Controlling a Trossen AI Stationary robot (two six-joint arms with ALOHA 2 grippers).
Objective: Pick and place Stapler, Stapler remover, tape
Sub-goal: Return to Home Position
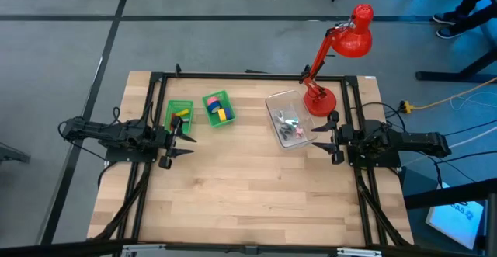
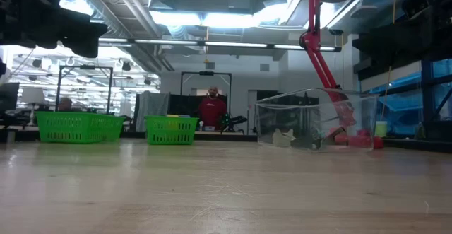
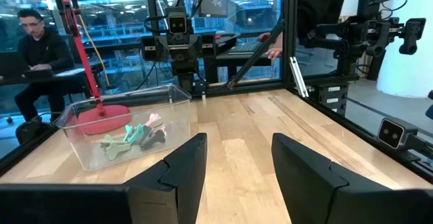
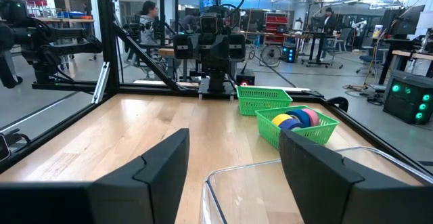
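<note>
Arms low at either side of the table, every item in a container
Left gripper (image 1: pixel 186 142) sits at the left side, fingers spread with nothing between them; both green bins lie just beyond it toward the far edge, nearer this arm. First bin (image 1: pixel 170 111), long axis running front to back, holds staplers (image 1: pixel 181 117), yellow and red showing; the bin beside it (image 4: pixel 301 135) holds the tape (image 4: pixel 292 120), yellow, pink and blue. Clear box (image 1: pixel 273 105) holds the staple removers (image 1: pixel 291 123), just beside the right gripper (image 1: pixel 320 138), likewise spread and empty. Nothing looks left to fetch
</note>
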